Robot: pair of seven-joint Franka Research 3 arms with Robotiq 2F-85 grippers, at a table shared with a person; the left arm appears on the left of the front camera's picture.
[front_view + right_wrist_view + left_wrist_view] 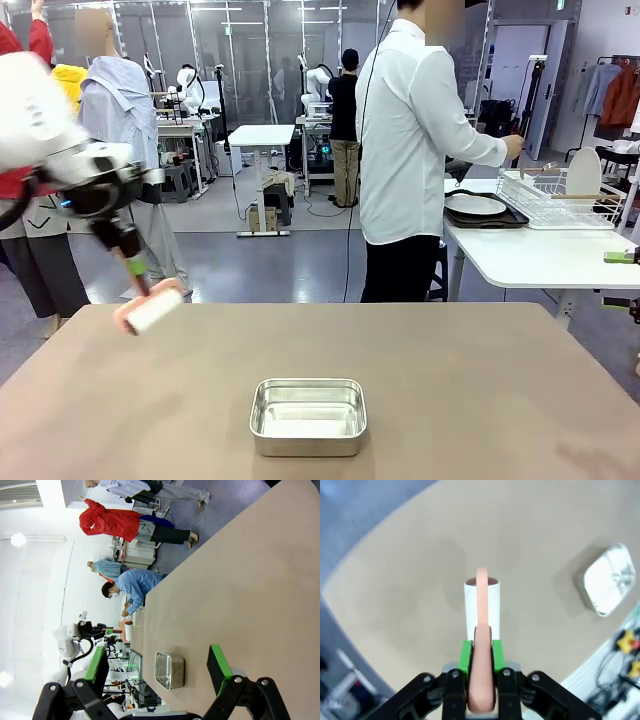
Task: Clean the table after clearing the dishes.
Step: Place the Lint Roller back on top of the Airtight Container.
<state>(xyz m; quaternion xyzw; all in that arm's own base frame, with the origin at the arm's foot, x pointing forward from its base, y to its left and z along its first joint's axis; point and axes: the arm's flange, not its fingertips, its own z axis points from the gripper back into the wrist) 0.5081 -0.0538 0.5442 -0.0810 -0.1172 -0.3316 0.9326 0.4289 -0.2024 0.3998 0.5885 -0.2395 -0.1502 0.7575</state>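
Note:
My left gripper (130, 255) is shut on the pink handle of a lint roller (150, 310), whose white roll hangs at the far left edge of the brown table (450, 380). In the left wrist view the roller (482, 605) points away from the gripper (481, 647) over the bare tabletop (410, 580); it does not touch. My right gripper (628, 282) stands open at the right edge, and its wrist view shows nothing between the green pads (218, 662). The dishes, a white plate on a dark tray (478, 206), sit on the white side table.
A small steel tray (308, 415) rests near the table's front middle and is seen from both wrists (610, 580) (169, 670). A person in a white shirt (410, 150) stands with their back turned at the side table, one hand at the wire rack (560, 200).

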